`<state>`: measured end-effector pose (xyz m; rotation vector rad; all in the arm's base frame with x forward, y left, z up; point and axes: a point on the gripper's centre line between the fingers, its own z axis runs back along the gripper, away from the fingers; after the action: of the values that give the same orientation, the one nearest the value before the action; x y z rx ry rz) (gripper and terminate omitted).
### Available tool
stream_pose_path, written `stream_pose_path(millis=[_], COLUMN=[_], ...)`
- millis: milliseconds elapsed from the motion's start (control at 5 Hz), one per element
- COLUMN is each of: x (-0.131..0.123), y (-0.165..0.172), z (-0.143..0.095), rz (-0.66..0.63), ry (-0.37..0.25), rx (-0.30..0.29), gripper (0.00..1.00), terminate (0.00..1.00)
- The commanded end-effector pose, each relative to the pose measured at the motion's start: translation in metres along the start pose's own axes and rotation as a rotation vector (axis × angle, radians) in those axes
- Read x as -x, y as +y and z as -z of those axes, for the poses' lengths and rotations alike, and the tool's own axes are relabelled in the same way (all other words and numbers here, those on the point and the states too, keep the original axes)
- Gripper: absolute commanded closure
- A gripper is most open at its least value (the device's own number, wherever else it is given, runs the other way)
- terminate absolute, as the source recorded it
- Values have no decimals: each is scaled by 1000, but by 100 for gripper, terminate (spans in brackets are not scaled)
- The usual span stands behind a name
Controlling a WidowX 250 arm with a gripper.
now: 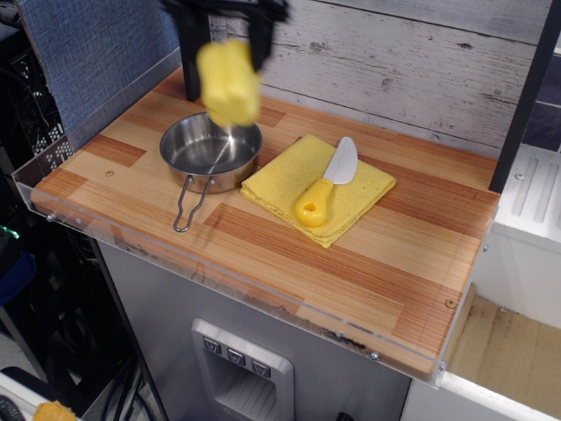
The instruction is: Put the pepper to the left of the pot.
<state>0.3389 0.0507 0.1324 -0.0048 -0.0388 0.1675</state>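
Note:
The yellow pepper [229, 82] hangs in the air above the back right rim of the pot, blurred by motion. My gripper [226, 37] is at the top edge of the view, its black fingers [260, 41] down either side of the pepper's top and shut on it. The pot [210, 149], a shallow shiny steel pan with a looped wire handle pointing to the front, stands on the left part of the wooden counter [289, 254].
A folded yellow cloth [316, 189] lies right of the pot with a yellow-handled white toy knife [326, 182] on it. A blue panel [96, 53] walls the left side, a grey plank wall [394, 61] the back. A clear plastic lip edges the counter's front.

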Motion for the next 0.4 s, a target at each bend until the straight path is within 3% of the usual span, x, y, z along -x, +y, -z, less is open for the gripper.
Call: stream_pose_path(millis=[0,200], x=[17,25], y=[-53,-93], z=[16,35], rz=[-1,22], ry=[-33,-45], rx=[-68,-72], gripper=[100,100], terminate=[0,0])
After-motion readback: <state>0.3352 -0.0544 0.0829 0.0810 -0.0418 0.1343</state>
